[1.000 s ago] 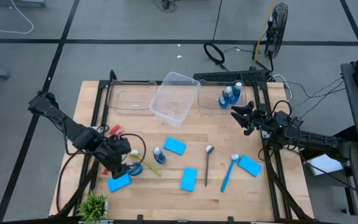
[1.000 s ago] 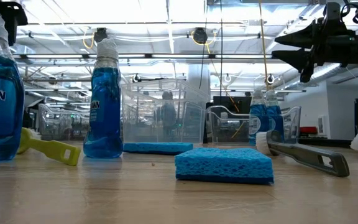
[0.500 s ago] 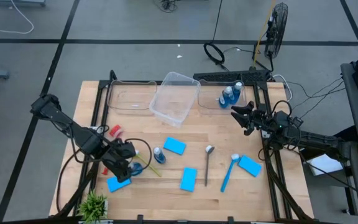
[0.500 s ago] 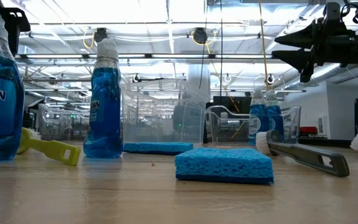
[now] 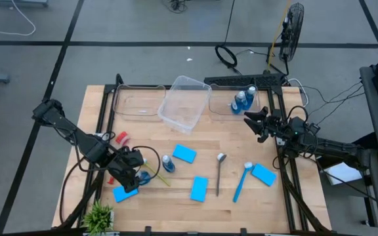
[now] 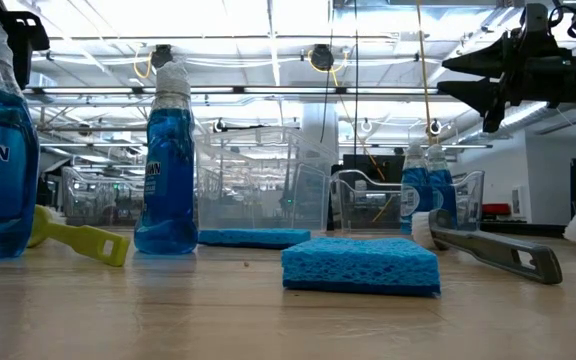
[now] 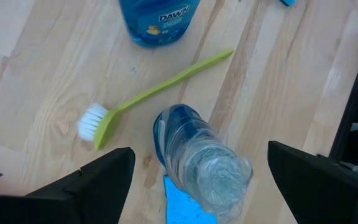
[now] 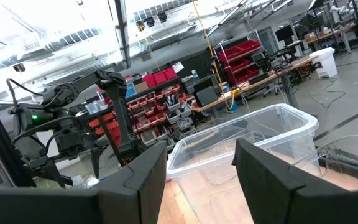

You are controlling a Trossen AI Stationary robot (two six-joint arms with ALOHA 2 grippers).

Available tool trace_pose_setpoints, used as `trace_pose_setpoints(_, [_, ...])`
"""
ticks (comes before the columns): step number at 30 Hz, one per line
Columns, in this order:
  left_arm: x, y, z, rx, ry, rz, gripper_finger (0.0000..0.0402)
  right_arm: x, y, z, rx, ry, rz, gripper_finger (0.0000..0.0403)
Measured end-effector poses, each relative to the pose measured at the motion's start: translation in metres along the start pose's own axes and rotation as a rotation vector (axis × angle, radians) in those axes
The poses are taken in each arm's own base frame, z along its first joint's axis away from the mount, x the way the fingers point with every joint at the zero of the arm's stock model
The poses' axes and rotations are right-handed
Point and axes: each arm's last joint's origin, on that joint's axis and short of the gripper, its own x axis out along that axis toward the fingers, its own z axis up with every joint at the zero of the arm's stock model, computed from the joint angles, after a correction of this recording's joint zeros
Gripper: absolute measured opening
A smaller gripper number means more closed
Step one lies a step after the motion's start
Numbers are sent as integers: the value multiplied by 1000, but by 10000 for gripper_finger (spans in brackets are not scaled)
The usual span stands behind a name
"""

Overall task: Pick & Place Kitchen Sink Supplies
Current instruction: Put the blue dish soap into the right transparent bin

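We see the left gripper (image 5: 138,176) low over the near-left part of the wooden tabletop (image 5: 202,213), its fingers (image 7: 92,180) spread wide on either side of an upright blue dish-soap bottle (image 7: 201,163) without touching it. Just beside that bottle lies a yellow-green brush (image 7: 148,94) with white bristles, and a second blue soap bottle (image 5: 167,163) stands near it. A bright-blue sponge (image 5: 125,193) lies by the left gripper; more blue sponges (image 5: 184,154) are spread across the middle and right of the tabletop, along with a grey brush with white bristles and a blue brush (image 5: 242,180).

The right gripper (image 5: 254,123) hangs above the far-right part of the tabletop, fingers (image 8: 135,186) moderately apart and empty, near a clear bin (image 5: 223,106) holding two blue bottles (image 5: 243,99). Another clear bin (image 5: 186,103) sits tilted at the far centre.
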Motion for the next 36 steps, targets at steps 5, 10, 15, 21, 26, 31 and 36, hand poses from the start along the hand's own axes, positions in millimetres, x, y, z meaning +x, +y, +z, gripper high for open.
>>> trace_pose_setpoints(5, [0,0,0,11,0,0,365,0,0,0,0,0,0,178])
trace_pose_setpoints(10, [0,0,0,10,0,1,365,0,0,0,-1,0,1,178])
trace_pose_setpoints(15, [0,0,0,10,0,0,365,0,0,0,0,0,0,178])
trace_pose_setpoints(21, [0,0,0,85,0,-1,365,0,0,0,0,0,1,178])
trace_pose_setpoints(26, [0,0,0,78,0,-1,365,0,0,0,-3,0,1,178])
trace_pose_setpoints(31, [0,1,0,81,4,5,365,0,0,0,0,0,1,178])
trace_pose_setpoints(36, [0,1,0,82,4,6,365,0,0,0,0,0,1,178])
